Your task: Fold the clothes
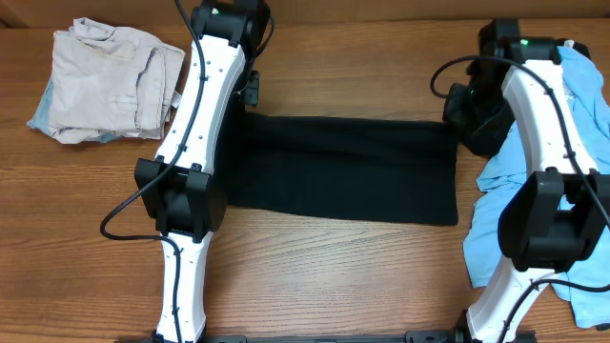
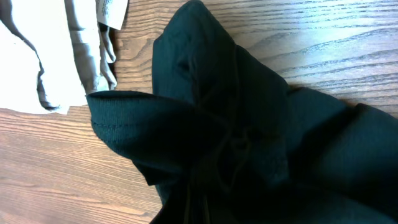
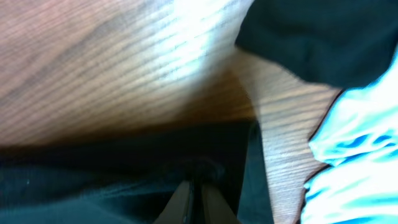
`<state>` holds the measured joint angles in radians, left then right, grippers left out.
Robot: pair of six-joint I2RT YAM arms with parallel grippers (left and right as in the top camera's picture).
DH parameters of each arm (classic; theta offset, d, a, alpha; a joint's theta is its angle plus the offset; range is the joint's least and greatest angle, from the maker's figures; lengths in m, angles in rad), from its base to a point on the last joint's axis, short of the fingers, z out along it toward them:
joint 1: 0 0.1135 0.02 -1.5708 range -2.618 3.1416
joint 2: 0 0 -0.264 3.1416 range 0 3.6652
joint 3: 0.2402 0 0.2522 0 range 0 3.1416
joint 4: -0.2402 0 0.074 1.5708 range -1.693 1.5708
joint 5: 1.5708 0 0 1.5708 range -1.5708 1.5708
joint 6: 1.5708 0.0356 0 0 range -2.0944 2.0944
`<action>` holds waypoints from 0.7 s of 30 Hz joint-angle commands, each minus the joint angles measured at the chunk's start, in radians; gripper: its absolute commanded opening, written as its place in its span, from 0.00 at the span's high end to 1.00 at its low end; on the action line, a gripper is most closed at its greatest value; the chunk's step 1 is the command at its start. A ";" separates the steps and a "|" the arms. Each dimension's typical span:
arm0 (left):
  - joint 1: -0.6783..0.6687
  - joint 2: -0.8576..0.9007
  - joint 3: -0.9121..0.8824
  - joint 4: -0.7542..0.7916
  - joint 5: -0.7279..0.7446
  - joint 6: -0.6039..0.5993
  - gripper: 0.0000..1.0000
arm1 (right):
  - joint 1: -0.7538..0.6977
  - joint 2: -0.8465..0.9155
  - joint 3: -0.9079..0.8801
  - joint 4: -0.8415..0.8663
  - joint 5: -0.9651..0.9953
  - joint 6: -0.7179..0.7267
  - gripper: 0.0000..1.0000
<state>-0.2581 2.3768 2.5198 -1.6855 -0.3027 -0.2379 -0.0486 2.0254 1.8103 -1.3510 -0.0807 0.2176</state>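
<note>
Black cloth fills the middle of the wooden table [image 1: 362, 276]. The black T-shirt [image 1: 343, 170] is held up by its back edge as a long band stretched between the two grippers, one end at each.

The left gripper [image 1: 250, 92] sits at its end of the band. In its own camera its fingers are buried, but the shirt's hem and folds rise off the wood and gather to a knot right where the tips would be. It looks pressed together with the cloth pinched in it.

The right gripper [image 1: 464, 114] is raised at the opposite end. Its wrist view shows the two fingers [image 3: 180, 202] tight side by side, with dark fabric bunched at their tips, nipping the shirt's edge.

Off the left gripper's outer side, apart from the black shirt, lies a crumpled cream garment [image 1: 110, 81]. On the right gripper's outer side a heap of light blue shirts [image 1: 572, 191] lies under that arm, close against the band's end.
</note>
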 commanded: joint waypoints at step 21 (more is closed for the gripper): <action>0.048 -0.108 -0.578 0.053 0.035 0.008 0.45 | 0.006 -0.230 -0.540 0.248 0.000 0.050 0.53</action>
<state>-0.2214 2.2990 1.9915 -1.6489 -0.2516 -0.2321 -0.0330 1.8114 1.2858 -1.1137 -0.0814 0.2554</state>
